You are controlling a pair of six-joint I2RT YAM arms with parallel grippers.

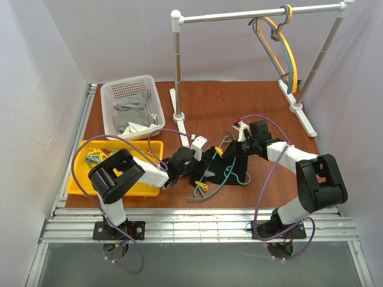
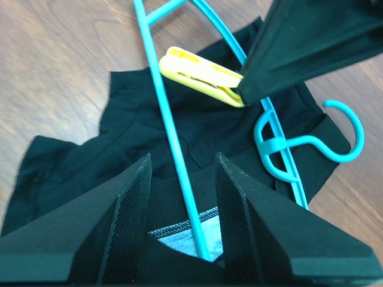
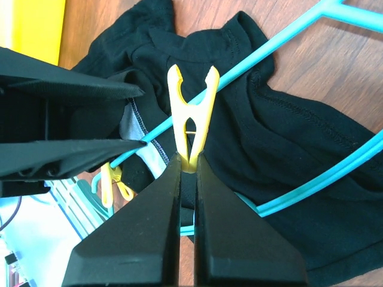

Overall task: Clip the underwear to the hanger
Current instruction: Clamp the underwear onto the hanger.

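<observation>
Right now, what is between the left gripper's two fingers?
A bar of the hanger, lying over the underwear. The left wrist view shows it.

- Right wrist view, centre: the pinched end of the yellow plastic clothes peg [image 3: 190,119] is hidden between the black fingers of the right gripper [image 3: 188,158].
- Same view: the thin teal plastic hanger [image 3: 281,45] is cut off at the upper right edge.
- Left wrist view: the hanger's bar leaves the top edge, and its lower end runs out at the bottom between the fingers of the left gripper [image 2: 182,173].
- Top view, centre: both grippers cover part of the small black fabric underwear [image 1: 238,160].
- Lower left: what lies in the yellow rectangular tray [image 1: 81,186] is too small to tell.
</observation>
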